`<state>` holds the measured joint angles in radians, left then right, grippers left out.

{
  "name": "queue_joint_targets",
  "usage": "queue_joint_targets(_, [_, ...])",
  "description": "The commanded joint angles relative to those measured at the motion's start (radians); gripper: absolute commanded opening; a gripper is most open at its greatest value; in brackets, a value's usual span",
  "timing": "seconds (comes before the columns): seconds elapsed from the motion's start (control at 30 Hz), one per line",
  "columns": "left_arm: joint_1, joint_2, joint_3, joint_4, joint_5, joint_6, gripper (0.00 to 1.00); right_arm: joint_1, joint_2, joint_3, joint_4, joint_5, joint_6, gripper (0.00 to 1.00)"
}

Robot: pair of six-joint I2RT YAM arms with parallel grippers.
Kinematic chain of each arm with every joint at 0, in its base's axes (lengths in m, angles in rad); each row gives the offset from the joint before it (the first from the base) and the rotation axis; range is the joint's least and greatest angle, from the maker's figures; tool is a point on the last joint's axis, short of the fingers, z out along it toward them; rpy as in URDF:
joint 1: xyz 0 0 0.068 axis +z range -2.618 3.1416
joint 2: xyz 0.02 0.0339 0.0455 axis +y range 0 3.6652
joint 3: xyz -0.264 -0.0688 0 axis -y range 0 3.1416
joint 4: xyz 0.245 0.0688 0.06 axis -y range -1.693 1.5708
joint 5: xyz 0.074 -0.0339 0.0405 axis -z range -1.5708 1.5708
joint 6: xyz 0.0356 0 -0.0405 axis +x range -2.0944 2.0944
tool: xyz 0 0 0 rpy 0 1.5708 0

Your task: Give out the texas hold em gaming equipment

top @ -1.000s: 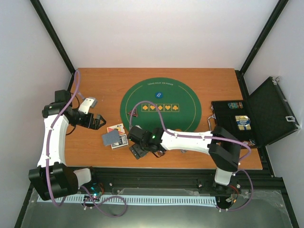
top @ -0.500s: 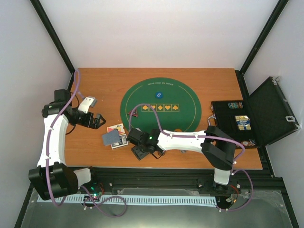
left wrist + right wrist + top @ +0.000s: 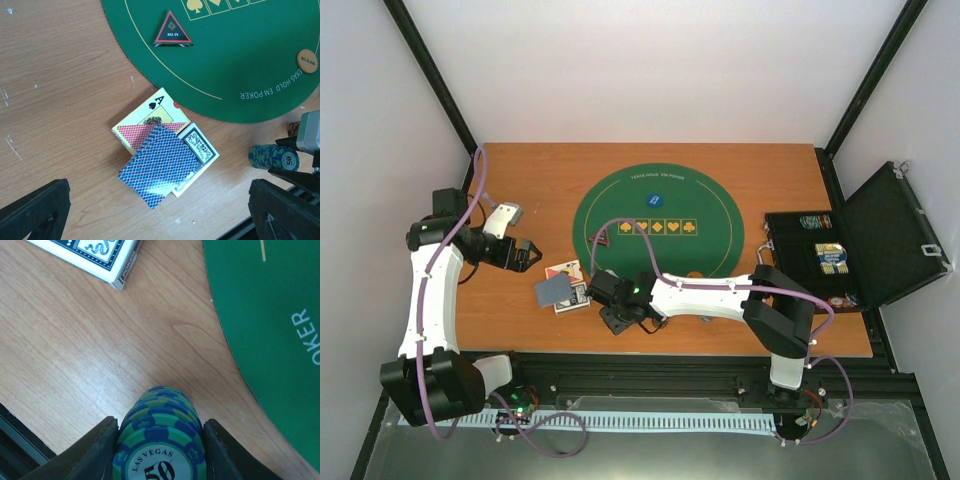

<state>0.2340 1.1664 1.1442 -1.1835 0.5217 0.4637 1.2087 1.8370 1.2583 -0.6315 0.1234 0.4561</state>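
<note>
You count: one triangular marker, one orange disc, one blue disc, one teal chip stack, one blue-backed card pile, one green mat.

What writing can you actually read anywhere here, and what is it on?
"ALL IN": triangular marker
"EXAS HOLD EM POKER": green mat, start cut off
"LAS VEGAS 50": chip stack
"A": yellow card
"CLUB SPECIAL": card box
Too blurred: orange disc

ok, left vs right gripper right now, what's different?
Left gripper is open and empty; right gripper is shut on a teal chip stack. Left hangs left of the cards; right sits on their other side, by the green mat. Both are over wood.
</note>
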Motion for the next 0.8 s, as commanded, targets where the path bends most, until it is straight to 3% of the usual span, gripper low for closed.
queue_joint_targets(0.0, [0.005, -0.017, 0.045, -0.003, -0.009, -0.002, 1.0, 0.009, 0.016, 0.025, 0.009, 0.024, 0.006, 0.4])
queue_joint_targets(0.4, [0.006, -0.019, 0.049, -0.003, -0.023, -0.001, 1.0, -0.002, -0.024, 0.105, -0.066, 0.057, -0.01, 0.22])
queue_joint_targets(0.57, [0.005, -0.022, 0.052, -0.005, -0.032, 0.001, 1.0, -0.054, -0.032, 0.154, -0.068, 0.051, -0.025, 0.21])
queue_joint_targets(0.77, [0.005, -0.008, 0.062, -0.008, -0.032, -0.005, 1.0, -0.165, 0.083, 0.273, -0.056, 0.015, -0.086, 0.21])
